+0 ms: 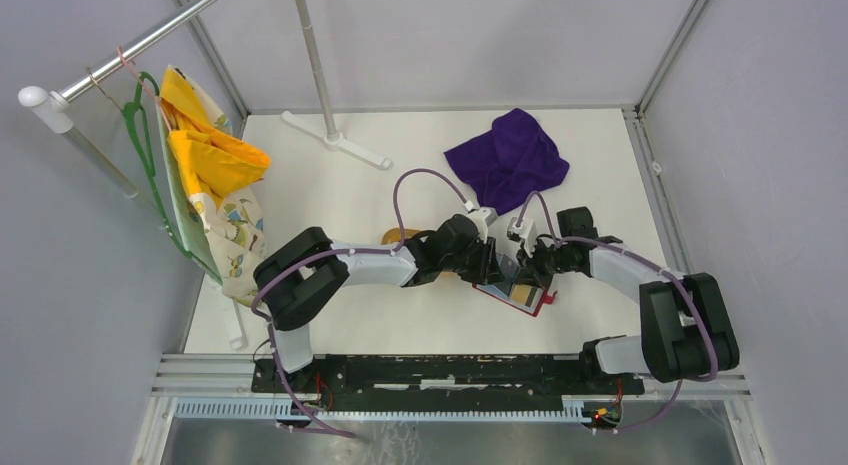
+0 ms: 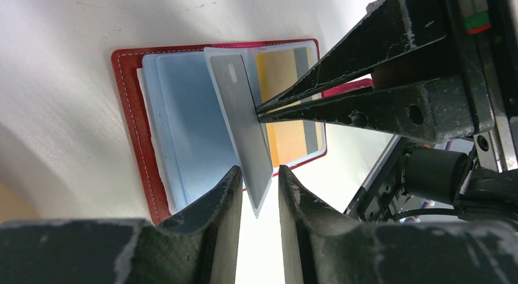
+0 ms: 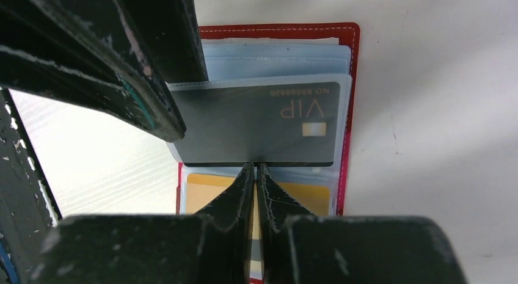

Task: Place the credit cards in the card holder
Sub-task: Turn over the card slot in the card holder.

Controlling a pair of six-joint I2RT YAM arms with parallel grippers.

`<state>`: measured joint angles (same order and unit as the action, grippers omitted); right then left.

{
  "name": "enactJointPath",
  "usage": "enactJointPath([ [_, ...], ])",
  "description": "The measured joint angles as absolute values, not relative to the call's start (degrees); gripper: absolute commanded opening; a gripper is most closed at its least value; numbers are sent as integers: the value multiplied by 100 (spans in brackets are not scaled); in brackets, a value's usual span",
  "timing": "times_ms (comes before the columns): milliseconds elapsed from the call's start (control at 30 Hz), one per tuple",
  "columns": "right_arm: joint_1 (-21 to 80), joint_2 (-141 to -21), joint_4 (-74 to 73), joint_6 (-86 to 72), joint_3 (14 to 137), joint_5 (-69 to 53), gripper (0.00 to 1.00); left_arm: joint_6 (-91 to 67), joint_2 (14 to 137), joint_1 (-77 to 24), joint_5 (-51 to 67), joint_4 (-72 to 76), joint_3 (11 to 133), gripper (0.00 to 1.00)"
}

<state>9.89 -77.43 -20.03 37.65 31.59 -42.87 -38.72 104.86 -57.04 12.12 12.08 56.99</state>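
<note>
Top view: my left hand (image 1: 497, 268) and right hand (image 1: 530, 270) are nose to nose over the card holder (image 1: 520, 299). It lies open on the bench (image 1: 400, 325), a bit right of the middle and closer to the near edge than the far one. A purple cloth (image 1: 508, 157) is bunched up toward the far right corner.

Left wrist view: the card holder is flat and open, red cover down, with its clear sleeves fanned up. A grey card (image 2: 241, 113) stands on edge in one sleeve, and its near end pokes into the slot between my left fingers (image 2: 226, 198). They're only a narrow gap apart, and I can't tell if they actually touch it. My right hand reaches in from the side, tips pinched tight on the grey card's edge. An orange card (image 2: 284, 107) sits in the sleeve behind.

Right wrist view: same pinch, tips closed on the long edge of the grey card, which has "VIP" printed on it.
</note>
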Motion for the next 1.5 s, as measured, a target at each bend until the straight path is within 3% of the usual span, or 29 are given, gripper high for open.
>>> enactJointPath([
  [200,1046,-7944,-1865,3559,3186,-4331,10,-3872,10602,-5704,1205,1208,5758,33],
  [400,1046,-7920,-2093,3680,3354,-4313,13,-3811,10637,-5704,1044,1096,5822,17],
  [633,864,-7494,-2425,3957,3511,-4235,15,-3726,10634,-5765,746,788,5964,17],
  [900,609,-7387,-2512,4016,3511,-4191,16,-3649,10634,-5894,781,722,6112,30],
  [1200,499,-7397,-2515,3981,3511,-4064,16,-3649,10637,-5944,1079,858,6119,33],
  [1500,248,-7391,-2515,3920,3511,-3983,16,-3651,10641,-6066,1391,1173,6121,42],
])
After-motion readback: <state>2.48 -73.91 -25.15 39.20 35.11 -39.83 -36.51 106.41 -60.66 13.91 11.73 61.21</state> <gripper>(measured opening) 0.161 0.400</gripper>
